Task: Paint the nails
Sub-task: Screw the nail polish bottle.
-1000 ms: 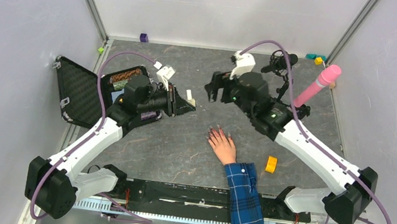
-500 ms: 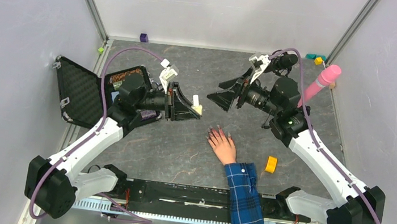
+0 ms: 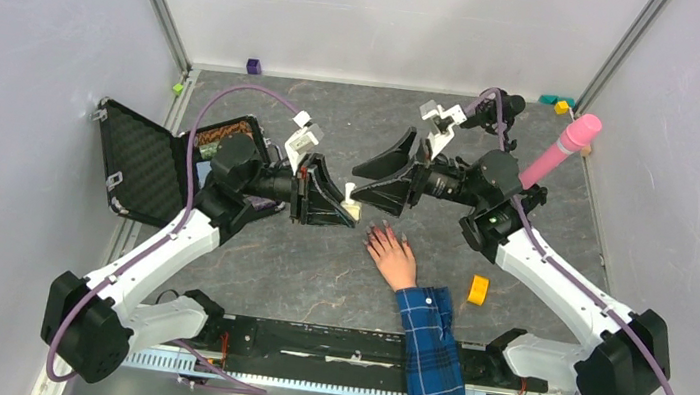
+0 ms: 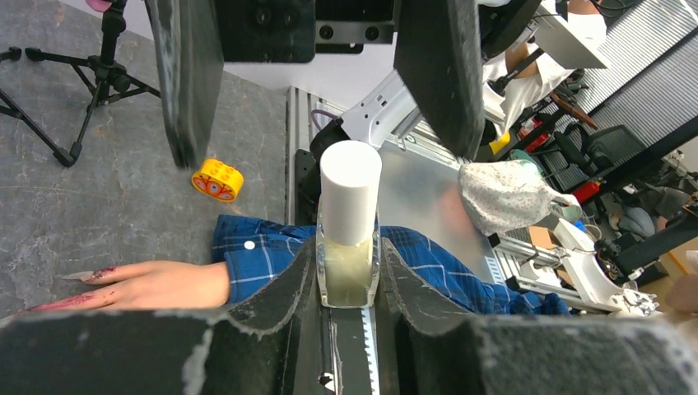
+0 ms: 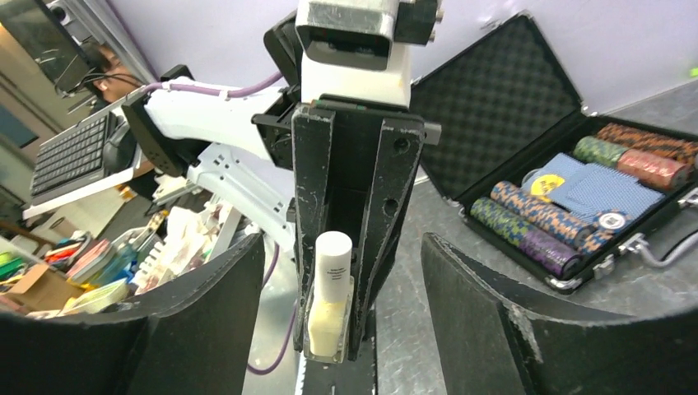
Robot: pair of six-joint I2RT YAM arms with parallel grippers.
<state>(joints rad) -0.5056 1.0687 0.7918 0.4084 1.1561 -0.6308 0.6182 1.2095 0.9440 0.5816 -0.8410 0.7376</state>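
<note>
My left gripper (image 3: 345, 207) is shut on a small nail polish bottle (image 4: 349, 239) with pale yellowish liquid and a white cap (image 3: 350, 194), held above the table. It also shows in the right wrist view (image 5: 329, 300). My right gripper (image 3: 368, 182) is open, its fingers (image 5: 206, 329) on either side of the bottle's cap without touching it. A pale hand (image 3: 391, 255) with a blue plaid sleeve (image 3: 433, 354) lies flat on the table just below and right of the bottle. Its dark-pinkish nails (image 3: 382, 228) show at the fingertips, also in the left wrist view (image 4: 78, 284).
An open black case (image 3: 144, 160) with poker chips (image 5: 576, 206) lies at the left. A yellow toy block (image 3: 479, 290) lies right of the hand. A pink cylinder (image 3: 559, 151) on a small black tripod (image 3: 508, 146) stands at the back right. Small blocks (image 3: 254, 66) sit by the back wall.
The left gripper has carried the bottle right, toward the centre. The right gripper has swung up and left, turned to face it, and now brackets the cap. The hand has not moved.
</note>
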